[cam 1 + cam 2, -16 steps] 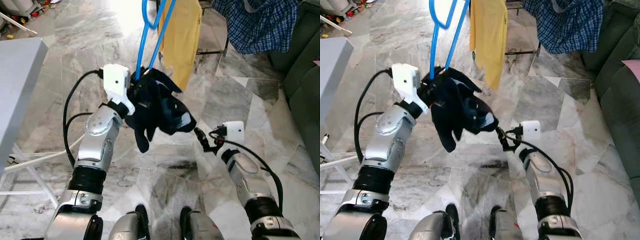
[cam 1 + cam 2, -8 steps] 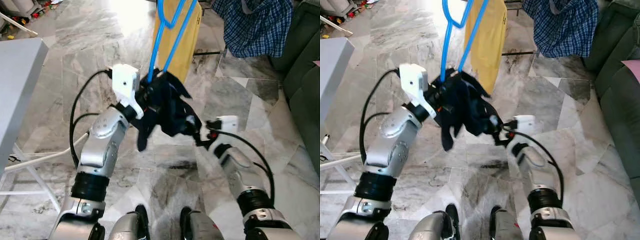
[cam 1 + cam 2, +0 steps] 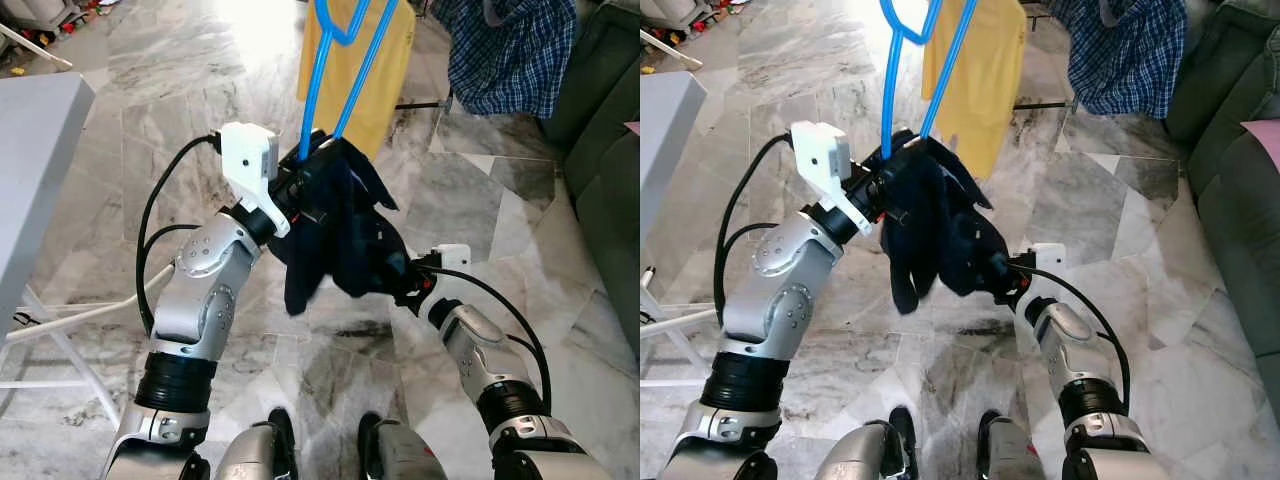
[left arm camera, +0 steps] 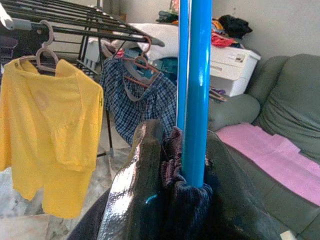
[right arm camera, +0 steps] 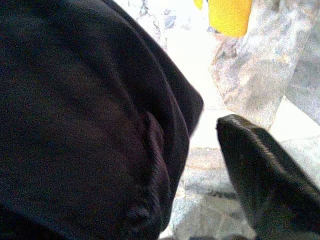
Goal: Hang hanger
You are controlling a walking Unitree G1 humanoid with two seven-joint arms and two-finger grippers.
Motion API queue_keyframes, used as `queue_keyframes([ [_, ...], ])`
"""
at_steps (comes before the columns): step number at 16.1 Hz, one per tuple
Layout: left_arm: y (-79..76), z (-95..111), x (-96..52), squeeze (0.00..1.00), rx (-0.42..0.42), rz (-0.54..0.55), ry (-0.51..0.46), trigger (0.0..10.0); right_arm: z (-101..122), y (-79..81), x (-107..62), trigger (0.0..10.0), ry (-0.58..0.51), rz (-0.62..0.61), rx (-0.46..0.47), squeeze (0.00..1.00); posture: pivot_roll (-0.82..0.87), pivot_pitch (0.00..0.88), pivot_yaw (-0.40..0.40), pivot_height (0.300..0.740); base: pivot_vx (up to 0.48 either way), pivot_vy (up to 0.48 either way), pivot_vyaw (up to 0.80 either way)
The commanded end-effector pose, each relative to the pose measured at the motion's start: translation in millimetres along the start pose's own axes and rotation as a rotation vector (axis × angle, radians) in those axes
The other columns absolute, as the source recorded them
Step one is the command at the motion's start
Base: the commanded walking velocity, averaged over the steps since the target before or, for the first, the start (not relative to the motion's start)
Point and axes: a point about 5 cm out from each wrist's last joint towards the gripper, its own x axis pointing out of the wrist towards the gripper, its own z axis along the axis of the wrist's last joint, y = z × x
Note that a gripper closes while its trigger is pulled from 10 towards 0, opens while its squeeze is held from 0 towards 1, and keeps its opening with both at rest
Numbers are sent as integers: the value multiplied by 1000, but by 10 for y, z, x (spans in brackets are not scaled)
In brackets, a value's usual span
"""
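A blue hanger (image 3: 886, 90) rises from my left gripper (image 3: 300, 190), which is shut on its lower bars at chest height. In the left wrist view the blue bars (image 4: 197, 90) stand between the black fingers (image 4: 135, 180), with dark cloth bunched around them. A dark navy garment (image 3: 340, 230) drapes from the hanger and hangs over that gripper. My right gripper (image 3: 402, 282) is open and sits against the garment's lower right edge. The right wrist view shows one finger (image 5: 260, 170) apart from the dark cloth (image 5: 85, 115), which hides the other finger.
A drying rack (image 4: 75, 25) ahead holds a yellow shirt (image 3: 375, 70) and a blue plaid shirt (image 3: 505, 55) on hangers. A dark green sofa (image 3: 605, 170) with a pink cloth (image 4: 270, 160) runs along the right. A grey table (image 3: 30, 170) stands left, above marble floor.
My right gripper is still at the garment's lower edge. The left arm has shifted the hanger and garment slightly right.
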Motion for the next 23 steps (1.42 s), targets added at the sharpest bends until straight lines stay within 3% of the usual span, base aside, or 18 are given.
queue_keyframes([
  [1, -35, 97, -33, 0, 8, -29, -38, 0, -84, -28, -10, 0, 34, -35, 36, 0, -33, 280, 32, 740, 0, 0, 0],
  [5, -65, 121, -44, 0, -4, -38, -39, 0, -22, -119, -17, 0, 4, -99, 47, 0, -36, 282, 27, 740, 0, 0, 0],
  [9, -48, 102, -60, 0, -8, -30, -30, 0, 117, -335, -114, 0, -58, -182, 37, 0, -47, 284, 20, 740, 0, 0, 0],
  [15, 56, 62, -96, 0, 2, 2, -16, 0, 462, -876, -493, 0, -188, -359, 25, 0, -70, 284, 20, 740, 0, 0, 0],
  [20, 40, -28, -117, 0, 21, -16, 12, 0, 657, -894, -504, 0, -249, -370, 5, 0, -76, 278, 27, 740, 0, 0, 0],
  [23, 99, -334, -355, 0, 74, -25, 94, 0, 1043, -840, -495, 0, -348, -369, -14, 0, -78, 277, 30, 740, 0, 0, 0],
])
